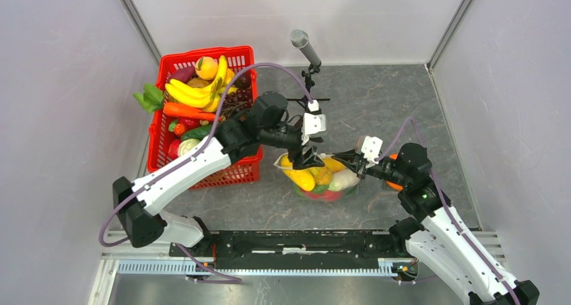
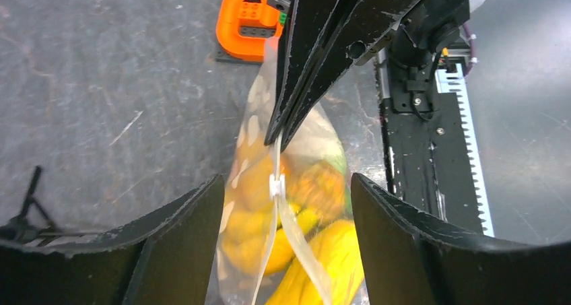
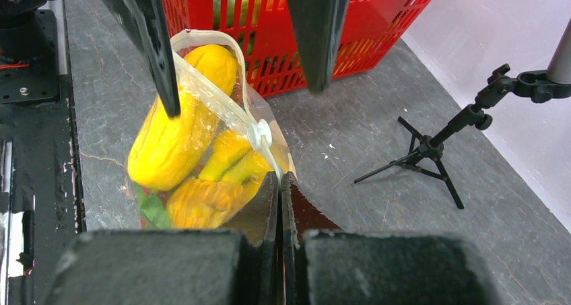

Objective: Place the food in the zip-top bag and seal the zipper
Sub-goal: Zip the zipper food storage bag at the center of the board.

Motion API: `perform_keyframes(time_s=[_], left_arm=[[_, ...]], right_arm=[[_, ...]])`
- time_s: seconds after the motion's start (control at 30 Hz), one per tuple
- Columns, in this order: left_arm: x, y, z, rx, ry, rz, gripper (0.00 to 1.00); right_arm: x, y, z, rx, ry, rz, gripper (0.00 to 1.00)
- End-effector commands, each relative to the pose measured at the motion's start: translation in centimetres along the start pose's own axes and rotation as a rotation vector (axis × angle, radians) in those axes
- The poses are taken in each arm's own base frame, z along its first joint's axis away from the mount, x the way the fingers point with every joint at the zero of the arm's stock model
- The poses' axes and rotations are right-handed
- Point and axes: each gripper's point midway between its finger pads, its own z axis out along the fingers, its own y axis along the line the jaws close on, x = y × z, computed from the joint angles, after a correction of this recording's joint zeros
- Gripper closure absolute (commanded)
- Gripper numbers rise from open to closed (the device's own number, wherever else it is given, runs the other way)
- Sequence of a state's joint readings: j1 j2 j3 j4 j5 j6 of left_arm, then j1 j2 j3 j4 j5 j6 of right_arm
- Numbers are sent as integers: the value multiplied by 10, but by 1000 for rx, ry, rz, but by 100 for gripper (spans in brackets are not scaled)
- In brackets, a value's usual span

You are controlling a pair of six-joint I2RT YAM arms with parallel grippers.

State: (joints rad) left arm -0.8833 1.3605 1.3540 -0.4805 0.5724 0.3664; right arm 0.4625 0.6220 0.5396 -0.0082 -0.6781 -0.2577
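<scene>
The clear dotted zip-top bag (image 1: 322, 182) lies on the table, filled with food: yellow, orange, green and red toy pieces (image 3: 168, 147). Its white zipper (image 3: 222, 103) has a slider (image 3: 259, 133) partway along; beyond the slider the mouth gapes around a yellow piece. My right gripper (image 3: 279, 180) is shut on the bag's zipper edge at its near end; it also shows in the left wrist view (image 2: 279, 138). My left gripper (image 2: 279, 207) is open, with a finger on each side of the bag, level with the slider (image 2: 276, 184).
A red lattice basket (image 1: 202, 53) with more toy fruit (image 1: 195, 93) stands at the back left, close to the bag. A microphone on a small tripod (image 1: 306, 49) stands behind the bag. An orange block (image 2: 248, 19) lies beyond my right gripper. The black base rail (image 1: 303, 241) runs along the near edge.
</scene>
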Motion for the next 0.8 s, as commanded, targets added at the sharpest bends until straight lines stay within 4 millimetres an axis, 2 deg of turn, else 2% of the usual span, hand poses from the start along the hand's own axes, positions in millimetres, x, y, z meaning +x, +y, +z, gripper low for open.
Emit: perform_keyframes(time_s=[0.0, 0.13, 0.33, 0.43, 0.53, 0.63, 0.77], left_arm=[[-14, -12, 20, 136, -70, -28, 26], [1, -6, 30, 135, -14, -53, 35], [4, 4, 28, 70, 6, -49, 65], [1, 7, 24, 40, 0, -41, 68], [1, 7, 22, 30, -5, -38, 82], [9, 7, 21, 31, 27, -31, 92], [21, 6, 14, 22, 105, -20, 98]], right_arm=[[-25, -5, -2, 14, -76, -64, 100], [-26, -5, -2, 16, -78, -66, 100], [-23, -5, -2, 20, -68, -65, 100], [-21, -6, -2, 21, -63, -64, 100], [-20, -5, -1, 20, -62, -62, 100], [-21, -6, -2, 24, -63, -66, 100], [-17, -12, -5, 68, -41, -68, 100]])
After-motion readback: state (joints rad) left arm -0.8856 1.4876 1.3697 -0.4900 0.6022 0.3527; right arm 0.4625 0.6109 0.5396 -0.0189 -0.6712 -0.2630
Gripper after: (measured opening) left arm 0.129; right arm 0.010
